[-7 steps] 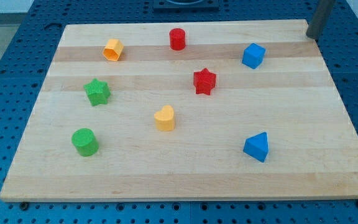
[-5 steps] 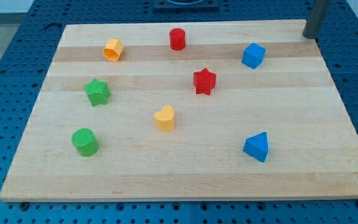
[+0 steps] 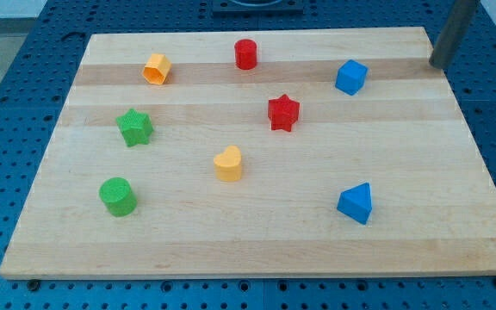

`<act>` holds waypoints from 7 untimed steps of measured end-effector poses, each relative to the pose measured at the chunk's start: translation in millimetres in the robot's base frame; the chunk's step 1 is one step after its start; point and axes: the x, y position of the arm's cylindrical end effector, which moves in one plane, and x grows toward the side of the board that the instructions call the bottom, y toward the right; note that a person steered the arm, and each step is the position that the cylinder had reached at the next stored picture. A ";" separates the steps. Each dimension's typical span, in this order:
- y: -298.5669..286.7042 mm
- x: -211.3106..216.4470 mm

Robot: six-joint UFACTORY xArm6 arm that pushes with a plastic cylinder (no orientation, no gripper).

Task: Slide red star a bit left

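The dark rod's tip [image 3: 438,65] stands at the wooden bench's [image 3: 455,172] right edge near the top, well apart from every block. Between it and the red star block [image 3: 283,113] the blue cube block [image 3: 350,77] sits just above the straight line, leaving bare wood below it. Left of the star the lane is open as far as the green star block [image 3: 134,127]. The yellow heart-shaped block [image 3: 228,163] lies below that lane, the red cylinder block [image 3: 245,53] above it.
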 end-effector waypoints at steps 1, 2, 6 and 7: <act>-25.0 18.7; -59.8 32.3; -207.4 115.2; -240.8 113.6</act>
